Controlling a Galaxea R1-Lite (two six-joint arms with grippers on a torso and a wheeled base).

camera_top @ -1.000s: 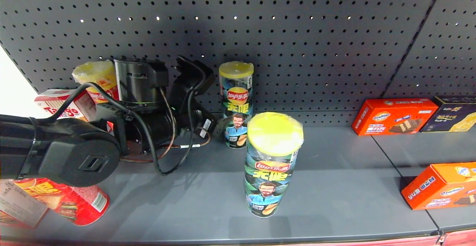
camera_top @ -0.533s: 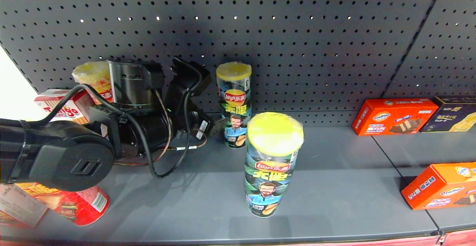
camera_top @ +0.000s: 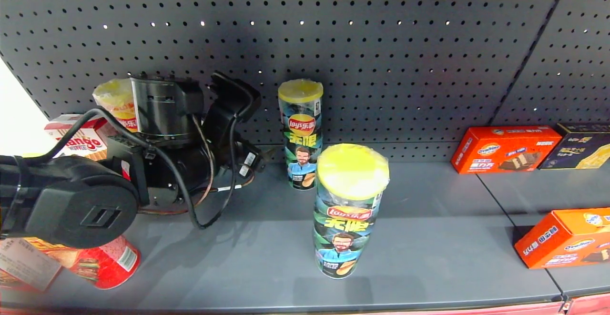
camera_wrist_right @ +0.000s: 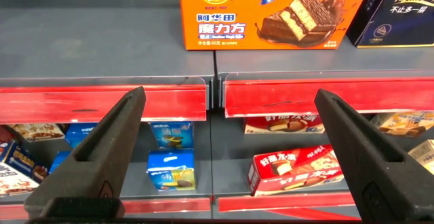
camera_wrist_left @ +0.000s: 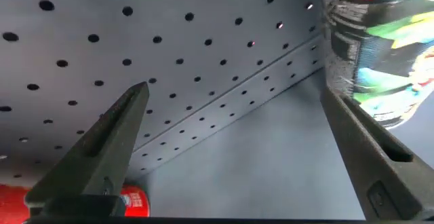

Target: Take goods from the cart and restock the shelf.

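Observation:
Two tall green-and-black chip cans with yellow lids stand upright on the grey shelf (camera_top: 429,238). One is at the back by the pegboard (camera_top: 301,134), the other nearer the front (camera_top: 350,210). My left gripper (camera_top: 261,155) is at shelf level just left of the back can and apart from it. In the left wrist view it (camera_wrist_left: 234,95) is open with nothing between its fingers, and the back can (camera_wrist_left: 386,47) is just beyond one finger. My right gripper (camera_wrist_right: 228,98) is open and empty, facing the shelf's red front rail (camera_wrist_right: 285,98).
A red can (camera_top: 102,262) stands upright at the front left under my left arm. Behind the arm are another yellow-lidded can (camera_top: 116,100) and a wafer box (camera_top: 76,138). Orange boxes (camera_top: 505,148) (camera_top: 567,238) and a dark box (camera_top: 581,150) occupy the right section.
My left arm has drawn back to the left, away from the back can, which stays upright by the pegboard. The front can has not moved.

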